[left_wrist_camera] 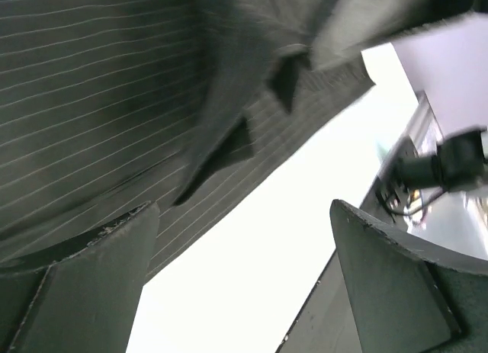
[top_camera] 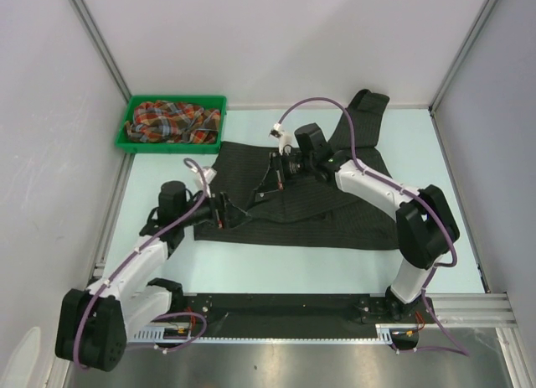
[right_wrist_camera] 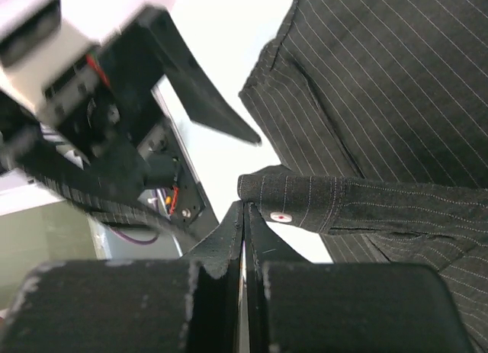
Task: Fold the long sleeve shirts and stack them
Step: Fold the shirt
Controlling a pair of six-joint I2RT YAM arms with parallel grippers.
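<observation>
black pinstriped shirt (top_camera: 335,216): spread mid-table, cuff (right_wrist_camera: 305,204) clamped in right gripper (top_camera: 272,180). left gripper (top_camera: 224,210): fingers wide apart at its eight o'clock edge. plaid shirt (top_camera: 172,121): heaped in green bin (top_camera: 176,99), ten o'clock.

Left gripper (top_camera: 224,210) spread wide, right gripper (top_camera: 272,180) pinched closed, both arms stretched forward

I count two long sleeve shirts. One is the black pinstriped shirt (top_camera: 318,225) on the worktop (top_camera: 414,153). The other is the plaid shirt (top_camera: 172,121), in the single green bin (top_camera: 180,99) at the worktop's far left corner. I have two grippers: my left gripper (top_camera: 219,212) and my right gripper (top_camera: 272,177).
</observation>
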